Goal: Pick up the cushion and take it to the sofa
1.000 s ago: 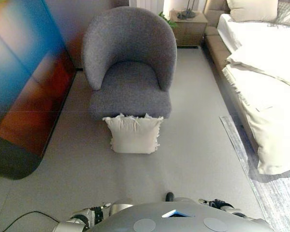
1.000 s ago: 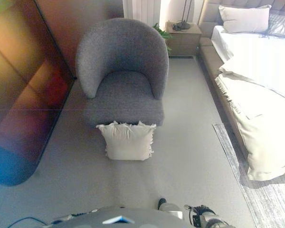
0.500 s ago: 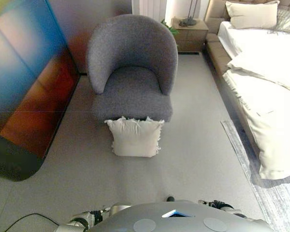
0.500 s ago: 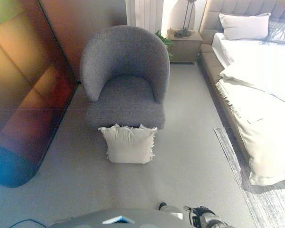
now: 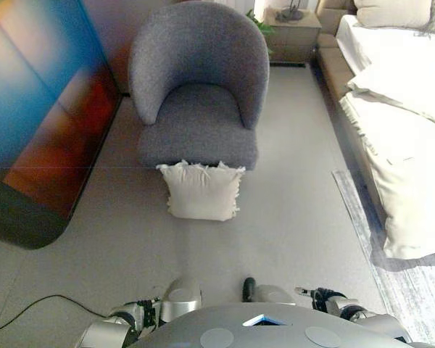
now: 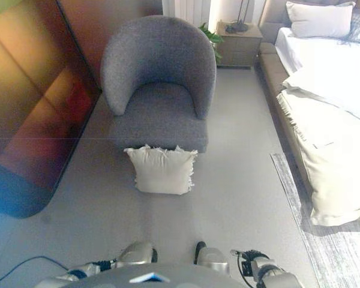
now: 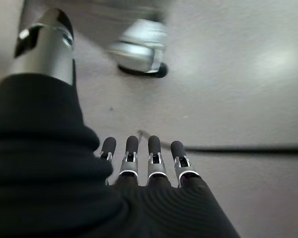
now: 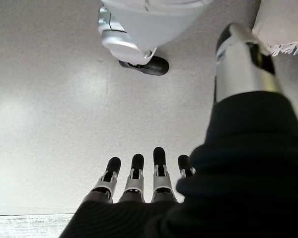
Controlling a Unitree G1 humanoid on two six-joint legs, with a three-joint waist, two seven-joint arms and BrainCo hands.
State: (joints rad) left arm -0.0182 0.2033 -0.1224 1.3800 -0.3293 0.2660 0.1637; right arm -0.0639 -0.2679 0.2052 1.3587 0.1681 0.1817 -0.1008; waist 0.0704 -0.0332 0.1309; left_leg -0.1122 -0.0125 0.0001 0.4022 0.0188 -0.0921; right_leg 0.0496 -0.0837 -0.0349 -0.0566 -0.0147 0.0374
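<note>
A cream cushion with fringed edges stands on the floor and leans against the front of the grey tub-shaped sofa chair. Its fringed corner also shows in the right wrist view. Both hands hang low at my sides, well short of the cushion. My left hand has straight fingers over bare floor and holds nothing. My right hand has straight fingers over bare floor and holds nothing.
A bed with white bedding runs along the right, with a grey rug at its foot. A dark glossy panel stands on the left. A nightstand is behind the chair. Grey floor lies between me and the cushion.
The whole picture has shifted, so the camera has moved. The cushion and chair keep their places. More of my arms shows at the bottom edge.
</note>
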